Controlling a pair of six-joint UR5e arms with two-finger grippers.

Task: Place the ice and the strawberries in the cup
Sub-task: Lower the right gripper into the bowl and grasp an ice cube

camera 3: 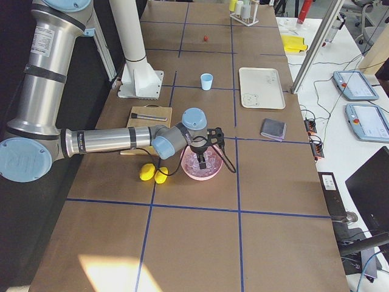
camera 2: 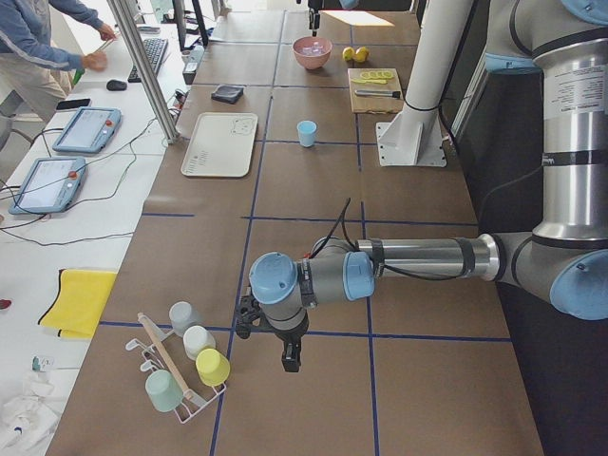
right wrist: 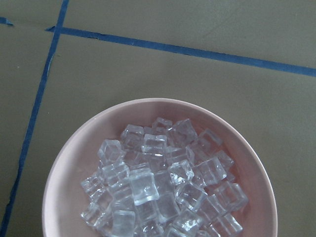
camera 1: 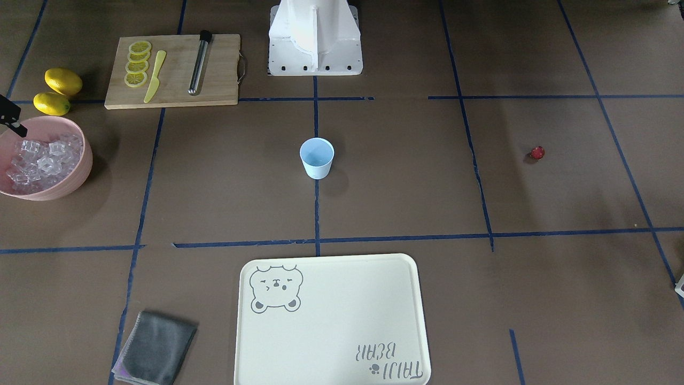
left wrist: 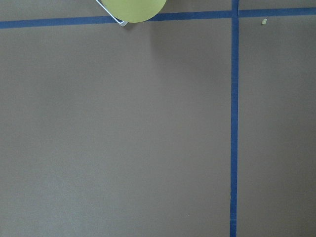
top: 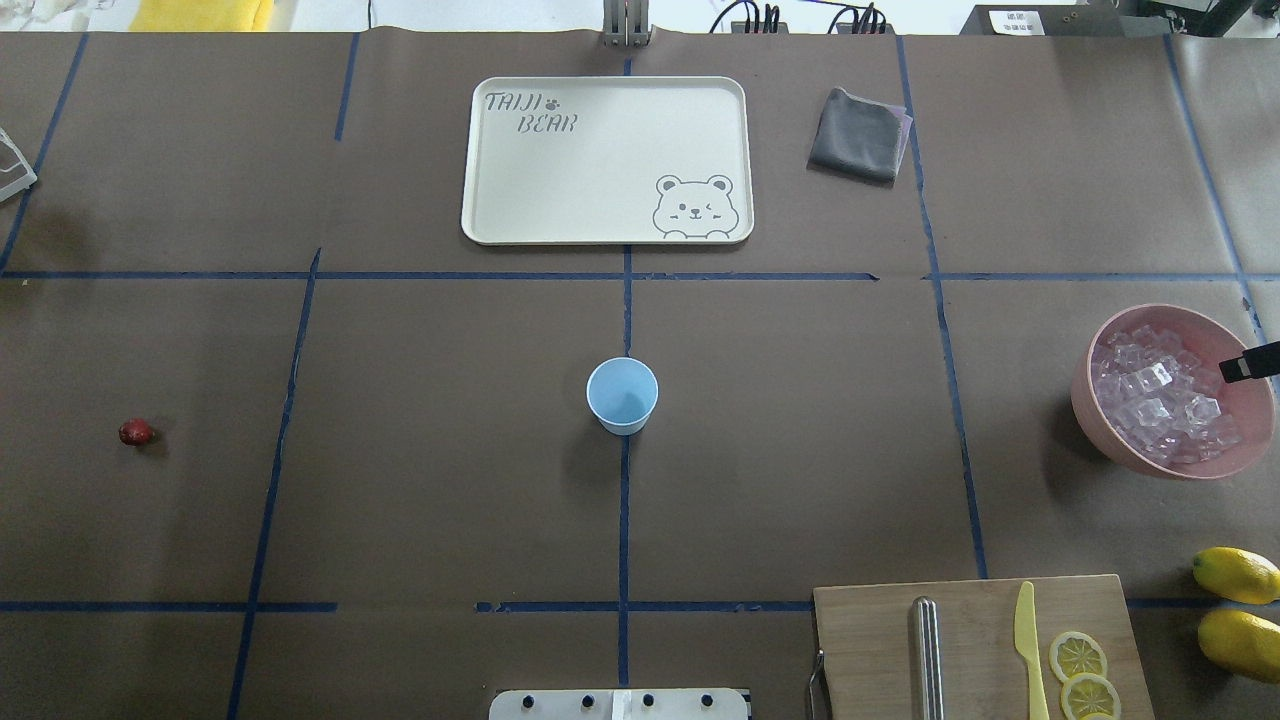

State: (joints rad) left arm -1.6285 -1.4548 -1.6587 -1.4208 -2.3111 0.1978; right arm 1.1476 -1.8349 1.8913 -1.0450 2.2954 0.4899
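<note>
The light blue cup (camera 1: 316,157) stands upright and empty at the table's middle; it also shows in the overhead view (top: 622,395). One red strawberry (top: 135,432) lies alone on the robot's left side. The ice (right wrist: 158,182) fills a pink bowl (top: 1090,400) on the right side. My right gripper (camera 3: 201,159) hangs just above the ice; only a black fingertip (top: 1250,364) shows overhead, so I cannot tell if it is open or shut. My left gripper (camera 2: 290,362) hovers over bare table far from the cup; I cannot tell its state.
A cutting board (camera 1: 171,69) with lemon slices, a yellow knife and a metal tube sits near the bowl, with two lemons (camera 1: 63,81) beside it. A cream tray (camera 1: 331,321) and grey cloth (camera 1: 155,347) lie beyond the cup. A cup rack (camera 2: 185,366) stands by the left gripper.
</note>
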